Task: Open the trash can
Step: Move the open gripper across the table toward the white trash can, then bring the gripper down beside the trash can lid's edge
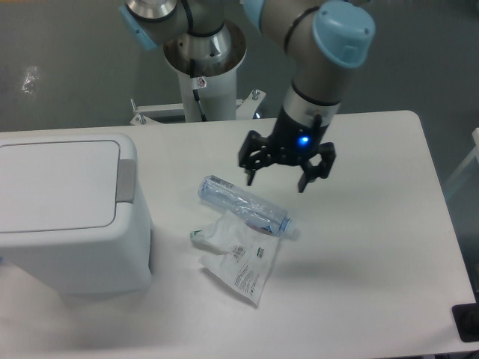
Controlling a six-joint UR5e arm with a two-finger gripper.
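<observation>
The trash can (67, 217) is a big white box at the table's left edge, its flat lid (56, 183) down and a grey push tab (126, 180) on the lid's right side. My gripper (277, 179) hangs open above the table's middle, well to the right of the can and high up beyond the bottle, with nothing between its fingers. A blue light glows on its wrist.
A clear plastic bottle (245, 206) lies on its side mid-table. A crumpled white plastic bag (238, 254) lies against it on the near side. The arm's base column (202, 71) stands behind the table's back edge.
</observation>
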